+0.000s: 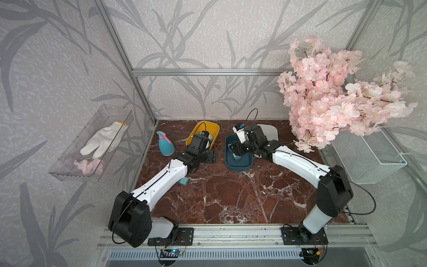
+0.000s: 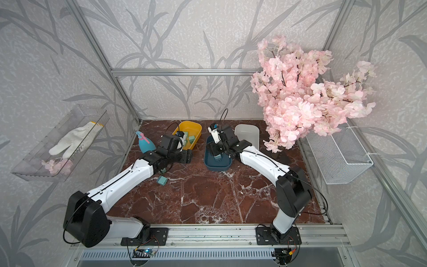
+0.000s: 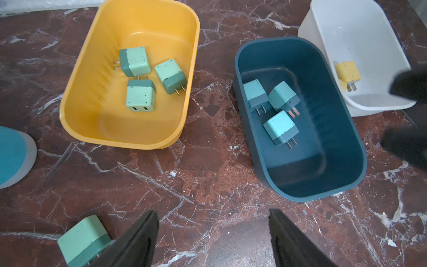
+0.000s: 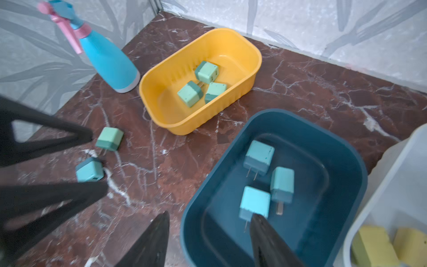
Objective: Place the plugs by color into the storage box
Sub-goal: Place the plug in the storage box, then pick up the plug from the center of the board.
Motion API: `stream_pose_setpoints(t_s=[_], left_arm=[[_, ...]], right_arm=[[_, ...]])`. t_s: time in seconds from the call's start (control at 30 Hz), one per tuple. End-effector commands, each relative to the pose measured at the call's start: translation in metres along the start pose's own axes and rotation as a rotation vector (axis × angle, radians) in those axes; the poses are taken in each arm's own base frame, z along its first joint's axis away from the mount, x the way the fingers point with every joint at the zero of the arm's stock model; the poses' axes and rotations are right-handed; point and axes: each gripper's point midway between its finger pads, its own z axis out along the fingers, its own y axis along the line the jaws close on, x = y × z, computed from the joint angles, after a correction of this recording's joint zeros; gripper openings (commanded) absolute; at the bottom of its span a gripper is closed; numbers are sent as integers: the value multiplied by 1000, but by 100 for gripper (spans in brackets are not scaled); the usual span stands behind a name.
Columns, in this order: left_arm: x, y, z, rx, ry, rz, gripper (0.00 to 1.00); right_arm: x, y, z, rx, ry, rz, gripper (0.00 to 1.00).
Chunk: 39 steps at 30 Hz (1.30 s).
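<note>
Spray bottle (image 4: 108, 62): far left of the dark blue bin (image 3: 342, 143), upright on the desk (image 1: 231, 196); not my concern.
Yellow bin (image 3: 97, 115): just left of the dark blue bin; three sage green plugs (image 3: 141, 96) lie in it. I judge green nearly done.
Loose green plug (image 4: 109, 138): on the desk, left of the dark blue bin and nearer my bases, outside every bin.
Loose teal plug (image 4: 90, 171): just beside that green one, a little farther from the dark blue bin; also unsorted.
Left end effector (image 3: 211, 211): fingers apart and empty, over bare desk left of the dark blue bin, with the loose green plug close at one finger.
Dark blue bin: three teal-blue plugs (image 3: 280, 127) inside.
Right end effector (image 4: 210, 213): fingers apart, gripping nothing, above the dark blue bin's near rim, one finger over a plug in the bin.
White bin (image 3: 360, 34): just right of the dark blue bin; two yellow plugs (image 4: 372, 245) in it, so yellow looks finished.
Left to do: as far as I can see, the two loose plugs, one green and one teal.
</note>
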Motion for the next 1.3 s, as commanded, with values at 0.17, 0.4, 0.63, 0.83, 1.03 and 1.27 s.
stream_pose_setpoints(t_s=[0.17,0.4,0.63,0.83,1.03,1.27], left_arm=[[-18,22,-41,-99,-51,-121,77],[-2,79,-50,-157,21,-348,76],[22,143,-45,-286,52,-471,76],[45,180,-34,-360,102,-578,77],[62,187,-8,-369,183,-596,77],[94,185,17,-361,309,-615,75]], right_arm=[[10,28,-54,-44,-60,64,61],[17,41,-69,-69,-105,83,61],[32,56,-61,-106,-64,87,60],[42,61,-57,-162,-145,163,60],[37,62,-56,-173,-167,163,60],[39,59,-51,-182,-186,166,61]])
